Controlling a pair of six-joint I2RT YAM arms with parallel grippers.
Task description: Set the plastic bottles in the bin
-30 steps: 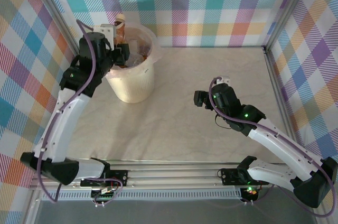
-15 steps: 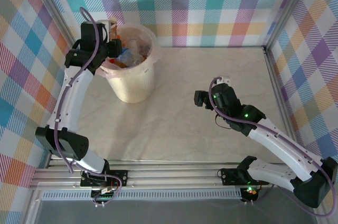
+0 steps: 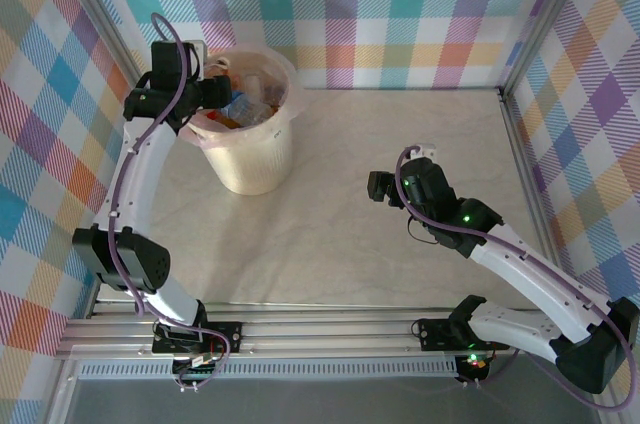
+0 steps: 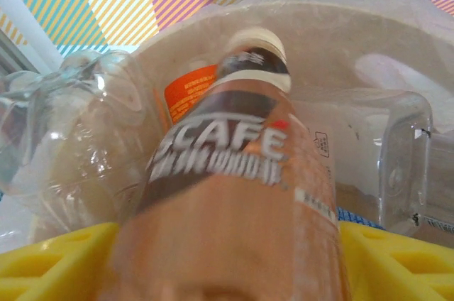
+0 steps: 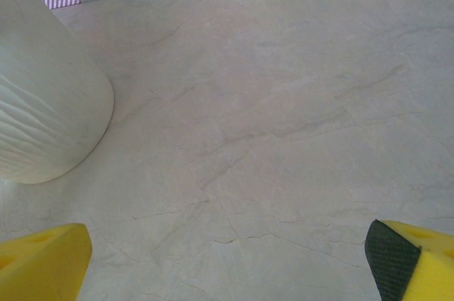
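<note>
**Plastic bottles [image 3: 250,99] fill the bin [image 3: 250,159]; one more sits at its mouth**

A brown coffee bottle [image 4: 241,173] lies between the left gripper's [image 4: 228,248] yellow pads. Its long axis runs straight away from the gripper, white cap foremost, over the bag-lined bin. I cannot tell whether the pads clamp it or merely flank it. Clear crushed bottles [image 4: 71,130] lie inside. The right gripper [image 5: 227,258] hangs wide open over bare tabletop [image 5: 284,102], well apart.

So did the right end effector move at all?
No. The right end effector is where it was, open above the marble table, with the same gap to the cream bin as before.
</note>
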